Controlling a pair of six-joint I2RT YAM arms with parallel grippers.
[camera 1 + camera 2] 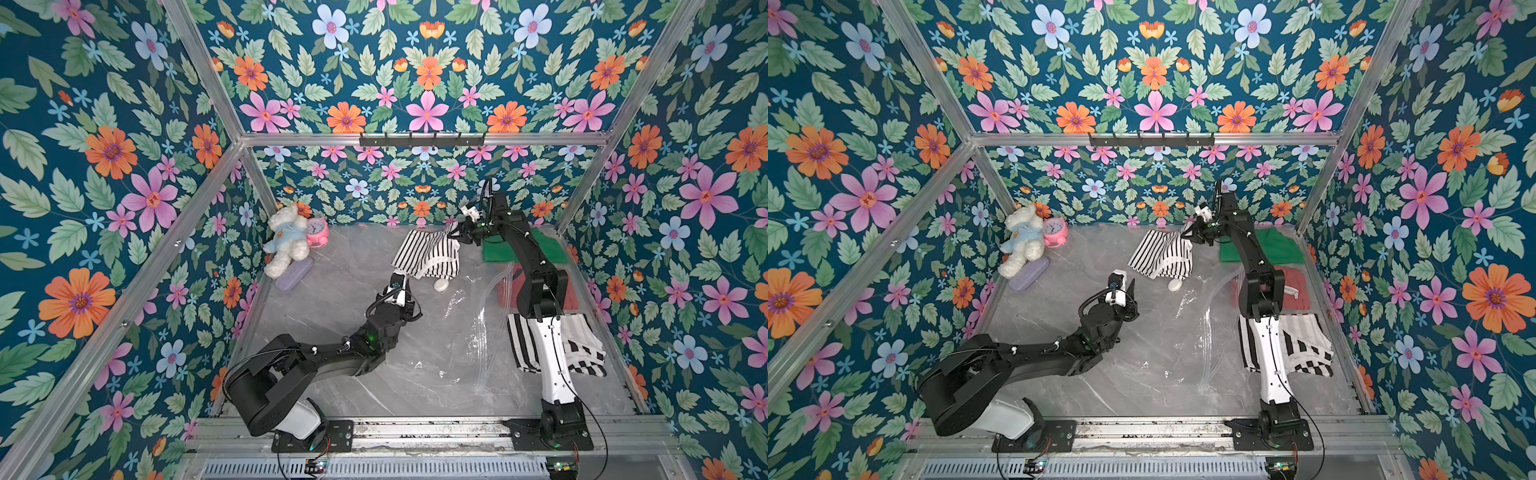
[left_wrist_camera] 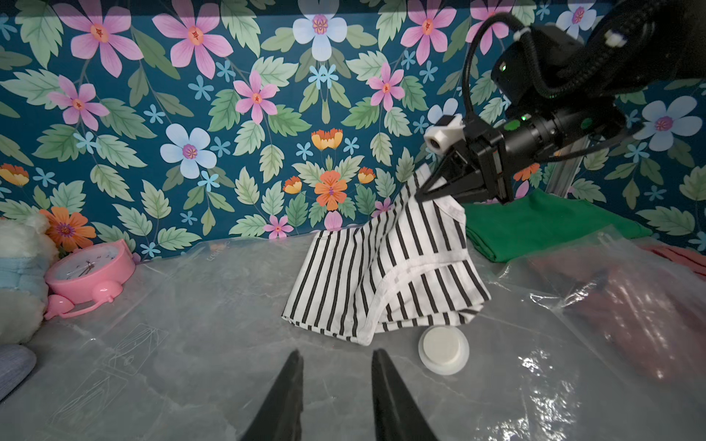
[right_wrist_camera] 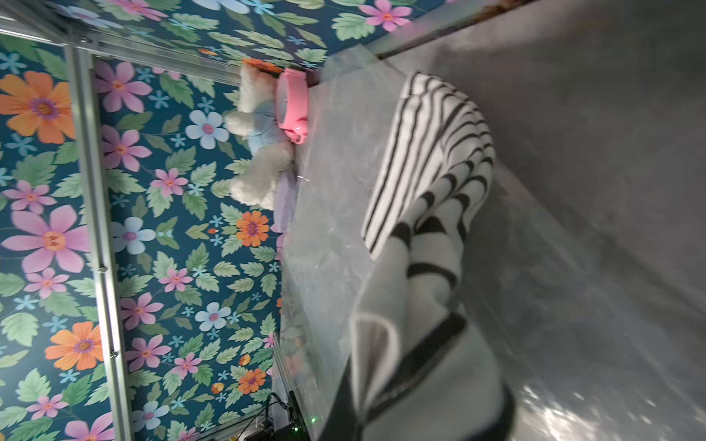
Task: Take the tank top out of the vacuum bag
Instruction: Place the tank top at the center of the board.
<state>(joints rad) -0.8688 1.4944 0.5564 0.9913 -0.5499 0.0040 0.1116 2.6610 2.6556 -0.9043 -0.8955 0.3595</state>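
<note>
Right gripper (image 2: pixel 420 195): in the right wrist view its fingers can only partly be seen; the striped tank top (image 3: pixel 431 160) covers most of them and is blurred close to the lens.
Left gripper (image 2: pixel 337 355): in the left wrist view only the two finger ends show; the rest is cut by the picture's edge.
Second striped garment (image 1: pixel 582 349): its middle is hidden behind the right arm (image 1: pixel 540 286) in both top views.
Red garment (image 2: pixel 630 301): blurred behind the plastic of the vacuum bag (image 2: pixel 554 382).
Plush bear (image 2: pixel 19 313): cut by the edge.
Purple case (image 2: pixel 11 366): only a corner shows.
Pink clock (image 1: pixel 318 228): face too small to read in both top views.
</note>
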